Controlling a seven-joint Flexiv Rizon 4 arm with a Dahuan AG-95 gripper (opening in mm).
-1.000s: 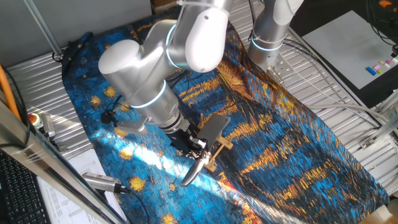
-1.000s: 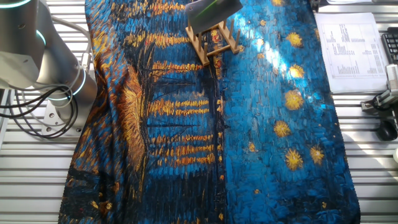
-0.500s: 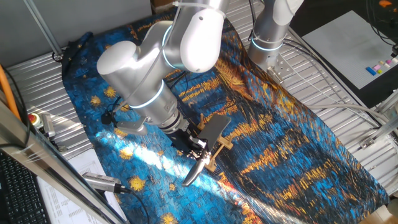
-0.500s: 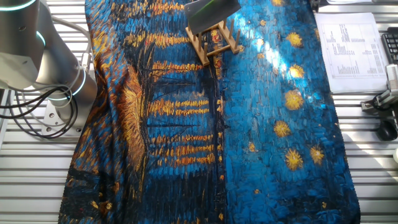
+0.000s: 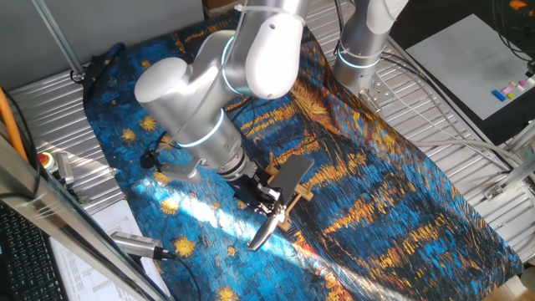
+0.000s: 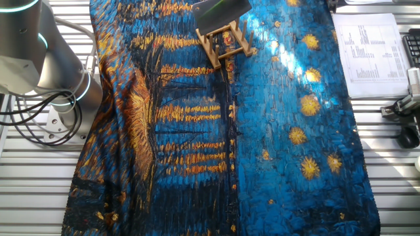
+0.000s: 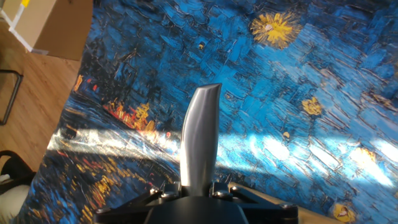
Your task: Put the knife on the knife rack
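The knife (image 5: 280, 201) hangs over the rack (image 5: 294, 199), its broad grey blade just above the pegs and its silvery handle sticking out toward the camera on the hand. Whether the blade already touches the wood cannot be told. The risk from here looks plain: if the blade is not lined up with a slot, it could ride on a peg, tip the light rack or slide off onto the cloth (image 5: 393, 192) when let go. The gripper (image 5: 266, 199) is closed on the knife near where handle meets blade, fingers narrow around the metal, as the hand view shows the handle (image 7: 200, 134) projecting from between them.
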